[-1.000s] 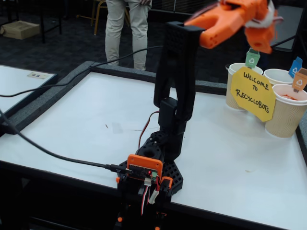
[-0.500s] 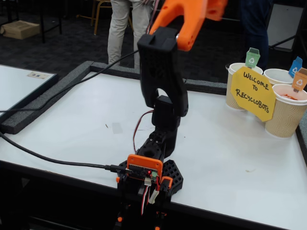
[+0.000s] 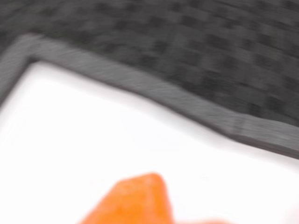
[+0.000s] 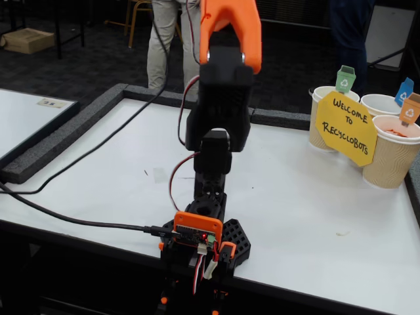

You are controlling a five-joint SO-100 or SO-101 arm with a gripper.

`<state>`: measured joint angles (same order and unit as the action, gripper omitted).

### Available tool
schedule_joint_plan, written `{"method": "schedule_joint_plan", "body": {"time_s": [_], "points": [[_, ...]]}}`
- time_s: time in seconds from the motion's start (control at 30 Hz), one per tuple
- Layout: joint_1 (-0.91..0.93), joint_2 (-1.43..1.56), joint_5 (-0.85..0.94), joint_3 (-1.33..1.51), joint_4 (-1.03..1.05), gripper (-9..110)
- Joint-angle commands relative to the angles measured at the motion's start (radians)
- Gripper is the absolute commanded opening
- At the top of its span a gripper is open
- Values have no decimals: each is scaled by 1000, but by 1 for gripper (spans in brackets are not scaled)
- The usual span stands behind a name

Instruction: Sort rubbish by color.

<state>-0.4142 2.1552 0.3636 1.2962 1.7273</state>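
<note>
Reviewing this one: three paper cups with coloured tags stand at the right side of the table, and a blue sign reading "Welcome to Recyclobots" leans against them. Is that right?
Not quite. The sign is yellow, not blue, as the fixed view shows. The rest holds: three paper cups with coloured tags stand at the right side of the white table, and the sign leans against them.

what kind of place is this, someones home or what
Probably a demo stand at a public event or lab, not a home: a yellow "Welcome to Recyclobots" sign fronts tagged paper cups, and a person stands on dark carpet.
</note>
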Motion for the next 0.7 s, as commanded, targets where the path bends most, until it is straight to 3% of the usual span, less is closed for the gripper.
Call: {"method": "schedule_joint_plan", "body": {"time_s": [0.0, 0.47, 0.67], "points": [[-149, 103, -5, 6, 23, 0], [-417, 225, -5, 236, 25, 0], [-630, 299, -11, 413, 26, 0]]}}
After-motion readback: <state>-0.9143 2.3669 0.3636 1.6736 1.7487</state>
